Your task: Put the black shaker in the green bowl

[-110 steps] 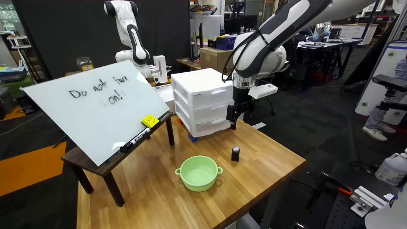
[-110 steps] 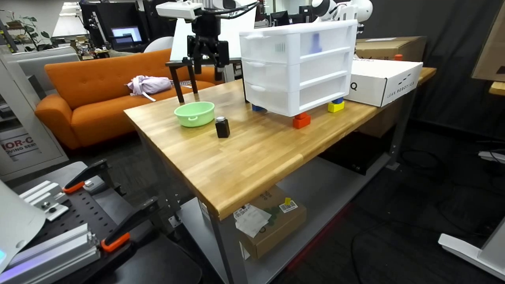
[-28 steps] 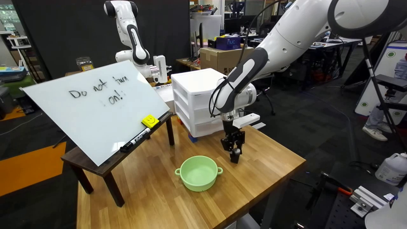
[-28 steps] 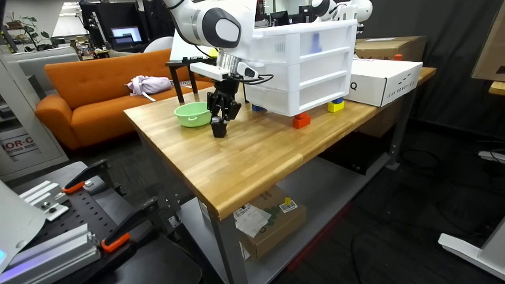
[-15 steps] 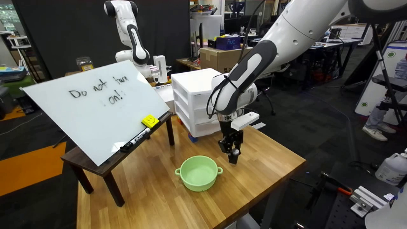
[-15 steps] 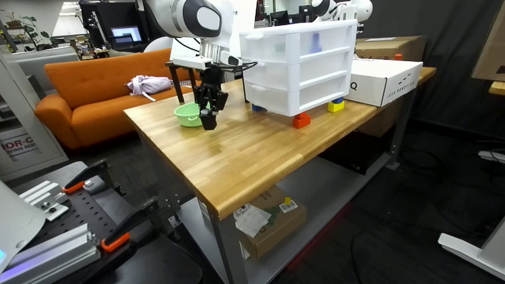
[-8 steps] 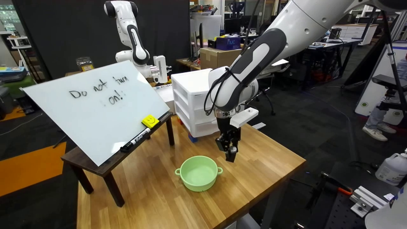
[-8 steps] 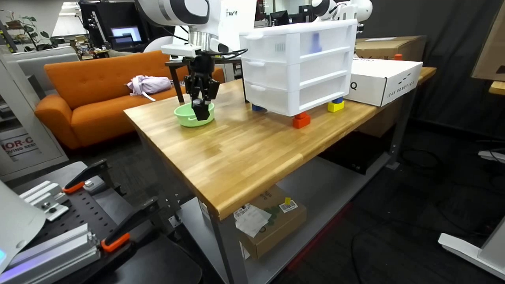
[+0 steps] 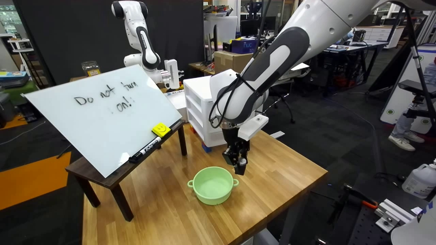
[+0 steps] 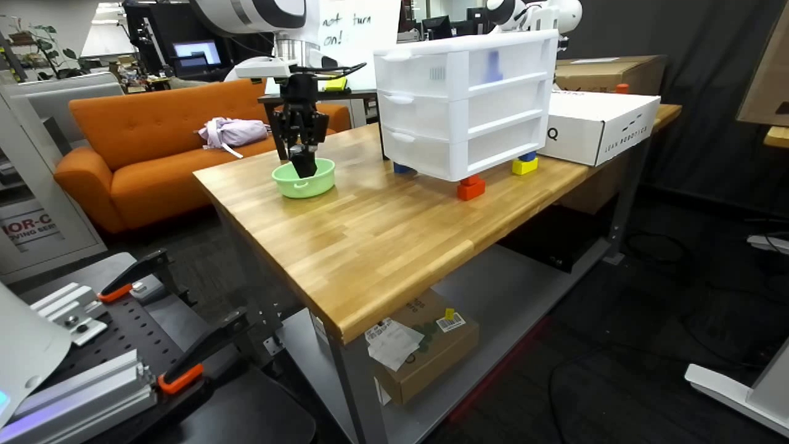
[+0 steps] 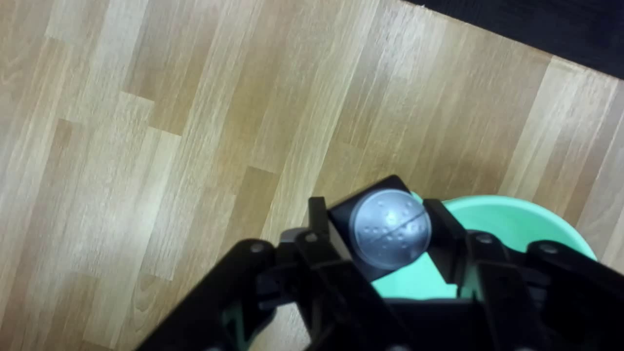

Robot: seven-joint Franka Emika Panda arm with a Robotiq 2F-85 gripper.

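Observation:
My gripper [image 11: 379, 225] is shut on the black shaker [image 11: 390, 231], whose silver perforated cap faces the wrist camera. Both exterior views show the shaker [image 9: 240, 168] held off the table and a little tilted. The green bowl [image 9: 213, 201] stands upright on the wooden table with nothing in it. In that exterior view my gripper [image 9: 238, 161] hangs just beyond the bowl's right handle. In an exterior view the shaker [image 10: 303, 164] overlaps the green bowl [image 10: 315, 185]. The wrist view has the bowl [image 11: 516, 214] lower right, partly hidden behind the fingers and shaker.
A white drawer unit [image 9: 201, 89] stands on coloured blocks [image 10: 471, 189] behind the arm. Left of the bowl, a dark stand [image 9: 117, 177] bears a whiteboard [image 9: 98, 119], a yellow eraser [image 9: 160, 129] and a marker [image 9: 150, 144]. The table edge [image 9: 272, 214] runs along the near right.
Several seconds ago the shaker stood on the table, apart from my gripper. It has since been gripped and lifted. Over the last second, gripper and shaker have moved toward the bowl, which stays put.

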